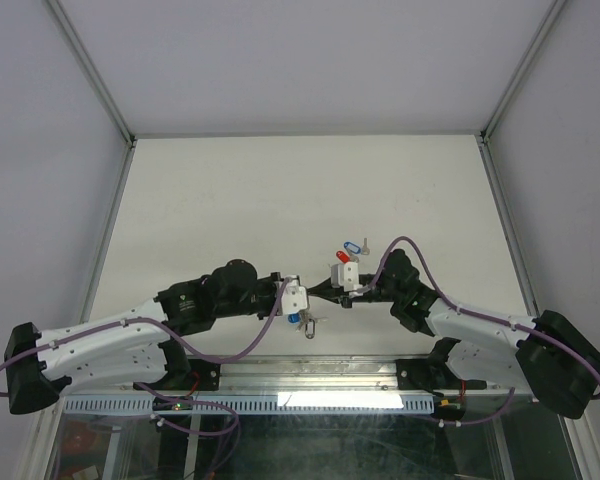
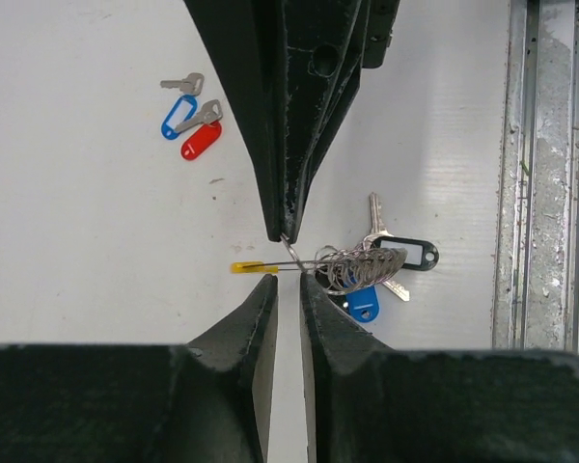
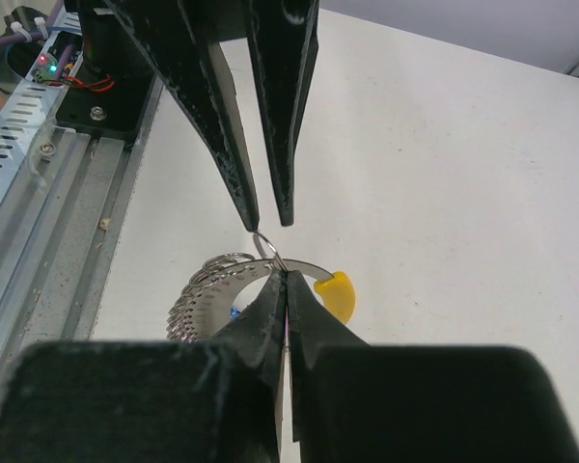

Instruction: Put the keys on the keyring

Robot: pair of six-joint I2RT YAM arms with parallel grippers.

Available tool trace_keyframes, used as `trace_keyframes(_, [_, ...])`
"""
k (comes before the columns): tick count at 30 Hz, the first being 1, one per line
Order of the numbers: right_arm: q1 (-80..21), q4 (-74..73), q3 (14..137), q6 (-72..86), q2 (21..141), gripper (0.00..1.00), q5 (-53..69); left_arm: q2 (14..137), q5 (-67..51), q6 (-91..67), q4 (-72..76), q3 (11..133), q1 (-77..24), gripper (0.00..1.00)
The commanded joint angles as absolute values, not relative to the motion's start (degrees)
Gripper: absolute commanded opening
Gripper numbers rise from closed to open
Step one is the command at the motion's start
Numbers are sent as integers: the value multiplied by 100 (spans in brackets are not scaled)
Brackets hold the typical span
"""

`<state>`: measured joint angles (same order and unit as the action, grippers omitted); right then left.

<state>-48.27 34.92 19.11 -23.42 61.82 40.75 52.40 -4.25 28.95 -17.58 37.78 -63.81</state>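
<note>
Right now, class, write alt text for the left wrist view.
The right claw, entering from the top, pinches the keyring by its thin wire just past the left claw, whose tips stand slightly apart. Keys tagged black and blue cluster at the ring's silvery coil; two loose keys, tagged blue and red, lie on the table at upper left.

Lower arc of keyring (image 3: 205,294) hidden behind right claw (image 3: 286,275); blue key tag (image 2: 364,305) partly covered by coils.
</note>
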Motion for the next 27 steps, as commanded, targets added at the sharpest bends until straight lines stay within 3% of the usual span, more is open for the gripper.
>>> trace_keyframes(1, [-4860, 4198, 2022, -1982, 6127, 0, 4142, 4832, -200, 2742, -1312, 3742, -6425, 15])
trace_keyframes(6, [-4873, 4443, 1984, -1834, 6208, 0, 4227, 4725, -169, 2663, -1189, 3606, -6425, 15])
trace_keyframes(18, [-4869, 4413, 1953, -1811, 6258, 0, 4138, 4407, -404, 2386, -1128, 3443, -6427, 28])
trace_keyframes(27, [-4869, 4353, 1976, -1811, 6271, 0, 4061, 4409, -390, 2180, -779, 3294, -6423, 30])
